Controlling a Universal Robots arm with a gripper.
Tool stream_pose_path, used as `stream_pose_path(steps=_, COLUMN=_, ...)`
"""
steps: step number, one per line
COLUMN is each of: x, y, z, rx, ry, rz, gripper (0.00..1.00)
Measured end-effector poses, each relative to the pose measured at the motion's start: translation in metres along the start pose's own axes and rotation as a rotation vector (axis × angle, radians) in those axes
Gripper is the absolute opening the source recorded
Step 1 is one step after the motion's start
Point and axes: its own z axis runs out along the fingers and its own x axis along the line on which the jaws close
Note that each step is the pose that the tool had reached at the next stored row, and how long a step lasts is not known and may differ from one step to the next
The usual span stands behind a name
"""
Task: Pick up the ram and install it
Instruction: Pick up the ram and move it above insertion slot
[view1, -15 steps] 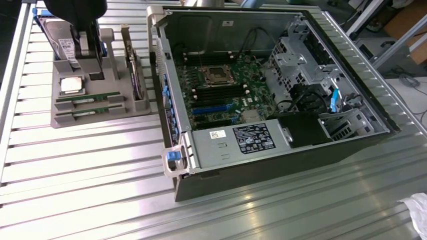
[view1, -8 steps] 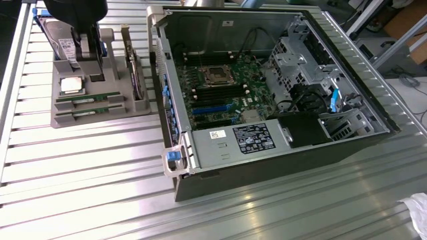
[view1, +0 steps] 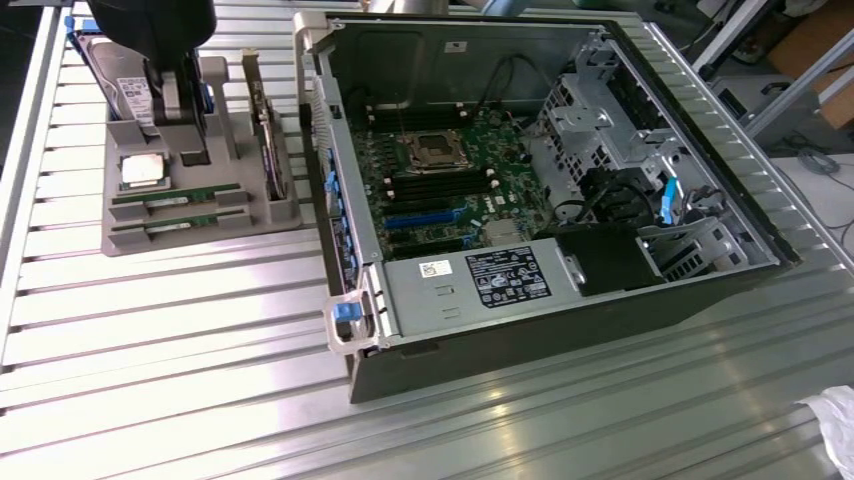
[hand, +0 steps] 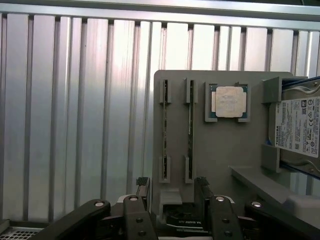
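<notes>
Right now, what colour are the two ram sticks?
The ram sticks are green, seen best in the exterior view.

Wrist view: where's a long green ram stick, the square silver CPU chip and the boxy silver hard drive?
Long green ram stick (hand: 190, 132): wrist view, its middle.
Square silver CPU chip (hand: 230, 101): wrist view, lid centre.
Boxy silver hard drive (hand: 299, 125): wrist view, white label.

Two long narrow green RAM sticks (view1: 178, 196) noted in plain grey plastic holder (view1: 174, 246); square silver CPU chip (hand: 230, 101); ribbed silver metal table (view1: 160, 330), light-striped; green motherboard (view1: 461, 205).
</notes>
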Motion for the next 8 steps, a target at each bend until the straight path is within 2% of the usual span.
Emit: stream_pose_path(steps=8, x=0.0003, y=-0.0002, z=0.0049, rx=0.0, ry=0.0, rz=0.0, gripper=0.48)
